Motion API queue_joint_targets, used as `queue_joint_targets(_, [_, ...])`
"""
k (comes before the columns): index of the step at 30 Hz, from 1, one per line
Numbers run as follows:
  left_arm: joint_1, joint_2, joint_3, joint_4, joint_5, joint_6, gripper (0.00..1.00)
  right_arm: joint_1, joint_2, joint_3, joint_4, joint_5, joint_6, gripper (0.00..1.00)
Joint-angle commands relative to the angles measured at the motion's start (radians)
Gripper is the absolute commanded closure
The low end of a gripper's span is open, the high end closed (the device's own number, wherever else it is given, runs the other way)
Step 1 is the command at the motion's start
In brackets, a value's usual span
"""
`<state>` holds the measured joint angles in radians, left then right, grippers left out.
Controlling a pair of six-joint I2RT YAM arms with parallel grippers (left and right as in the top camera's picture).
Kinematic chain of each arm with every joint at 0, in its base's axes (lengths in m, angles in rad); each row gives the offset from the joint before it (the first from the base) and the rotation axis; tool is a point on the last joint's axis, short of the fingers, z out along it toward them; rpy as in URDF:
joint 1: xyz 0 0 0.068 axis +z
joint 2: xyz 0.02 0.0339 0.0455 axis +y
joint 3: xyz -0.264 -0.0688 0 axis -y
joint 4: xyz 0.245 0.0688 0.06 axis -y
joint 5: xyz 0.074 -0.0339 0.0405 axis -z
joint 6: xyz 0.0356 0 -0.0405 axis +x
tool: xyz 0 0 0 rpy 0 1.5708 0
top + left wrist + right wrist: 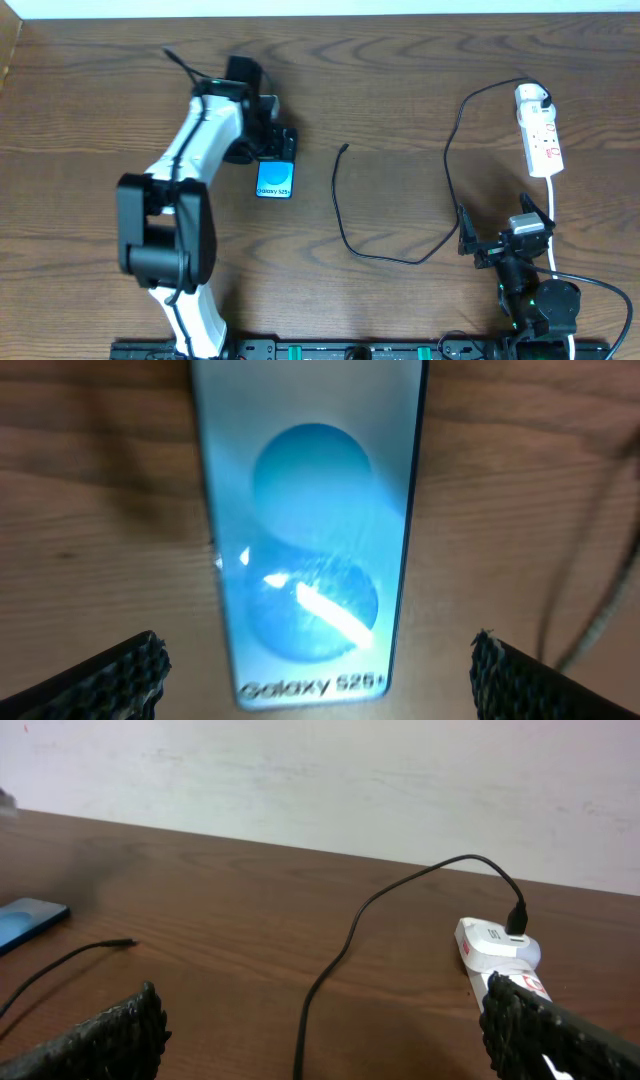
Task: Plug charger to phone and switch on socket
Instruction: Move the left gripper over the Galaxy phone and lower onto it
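Brown wood-grain worktop (90, 110), carrying all items listed.

Item 1, phone (274, 179): lies flat, screen up and lit cyan-blue, on the left half of the worktop. Nothing is plugged into any edge that shows.

Item 2, charger (410, 262): thin black cable, running slack in a long loop across the middle of the worktop. Its connector tip (344, 148) lies loose on the wood, near the phone's right side but apart from it. Its white plug head (533, 96) is seated at the far end of the socket.

Item 3, socket (540, 135): white strip at far right, lying lengthwise, with red marks on its face. Switch position cannot be read from any view.

Item 4, left pincer (275, 150): over the phone's far end. The left wrist view shows the jaws spread wide, wider than the phone, one fingertip (120, 670) on each side and neither touching it. It holds nothing.

Item 5, right pincer (497, 222): low at the near right, below the socket and just beside the cable loop. Jaws wide apart and empty; in its wrist view the socket lies ahead to the right.

Progress, as judged: early. The plug head in the socket appears to be the only finished part. Left to do: pick up the connector tip, bring it to the phone's port and press it in, then press the socket switch.
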<state>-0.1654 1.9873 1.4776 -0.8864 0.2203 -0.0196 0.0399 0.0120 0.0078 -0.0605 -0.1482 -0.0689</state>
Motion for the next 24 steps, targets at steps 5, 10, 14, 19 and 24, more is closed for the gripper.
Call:
queue_joint_targets(5, [-0.070,0.052,0.011,0.048,-0.212,-0.099,0.02,0.001,-0.005,-0.002,-0.003,0.000,0.012,0.01])
queue_joint_targets(10, [-0.070,0.063,0.011,0.101,-0.212,-0.110,0.02,0.001,-0.005,-0.002,-0.003,0.000,0.012,0.01])
queue_joint_targets(14, [-0.070,0.084,0.011,0.111,-0.153,-0.112,0.02,0.001,-0.005,-0.002,-0.003,0.000,0.012,0.01])
queue_joint_targets(19, [-0.070,0.114,0.010,0.111,-0.154,-0.113,0.02,0.001,-0.005,-0.002,-0.003,0.000,0.012,0.01])
queue_joint_targets(24, [-0.070,0.137,0.009,0.111,-0.153,-0.114,0.02,0.001,-0.005,-0.002,-0.003,0.000,0.012,0.01])
